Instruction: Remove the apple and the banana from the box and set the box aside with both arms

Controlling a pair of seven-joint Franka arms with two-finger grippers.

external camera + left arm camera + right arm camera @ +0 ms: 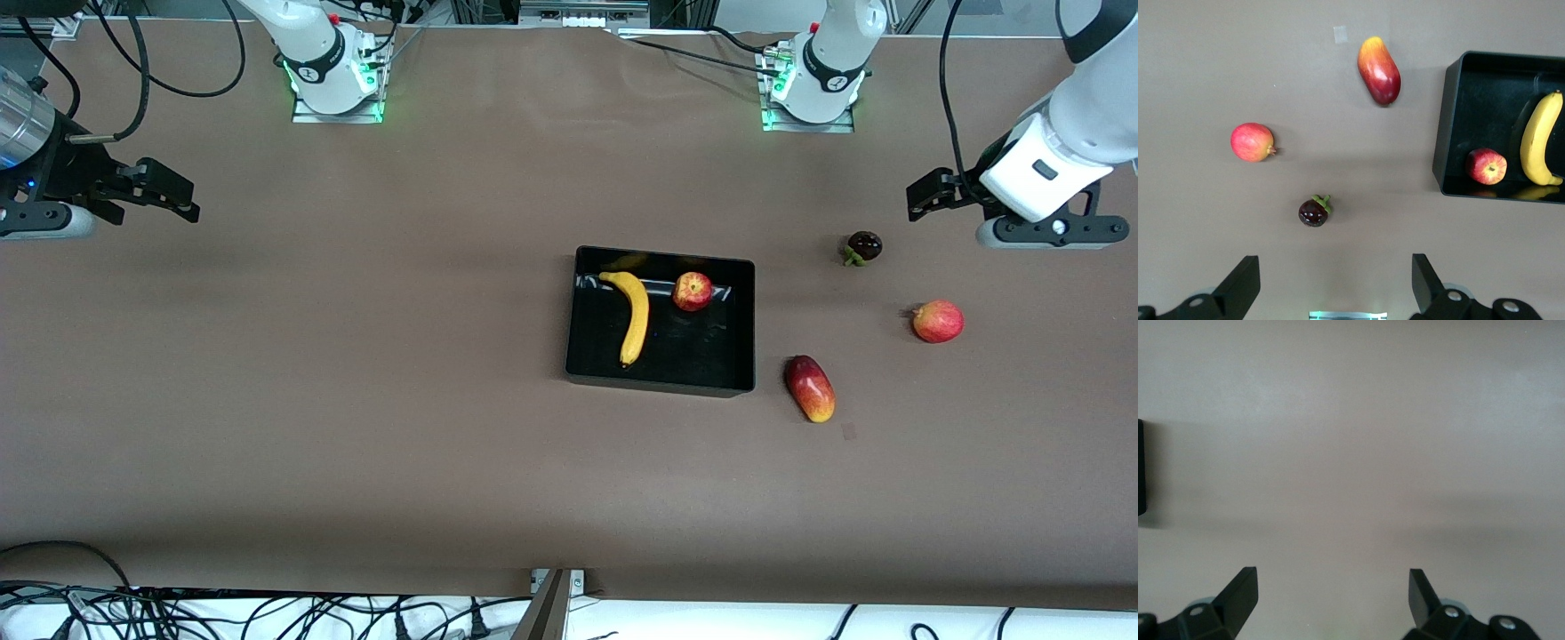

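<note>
The black box (660,383) sits on the brown table near the middle, a little toward the left arm's end. The yellow banana (633,316) and the small red apple (693,291) lie inside it, apart from each other. The left wrist view shows the box (1450,120), the banana (1540,140) and the apple (1485,166) too. My left gripper (929,194) (1335,267) hangs open and holds nothing over the left arm's end of the table. My right gripper (173,191) (1331,577) hangs open and holds nothing over the right arm's end. Only one edge of the box (1141,467) shows in the right wrist view.
Three loose fruits lie between the box and the left arm's end: a dark purple one (863,246) (1313,212), a round red-yellow one (938,321) (1251,142), and an elongated red-yellow one (810,388) (1379,70) nearest the front camera. Cables (178,613) hang below the table's front edge.
</note>
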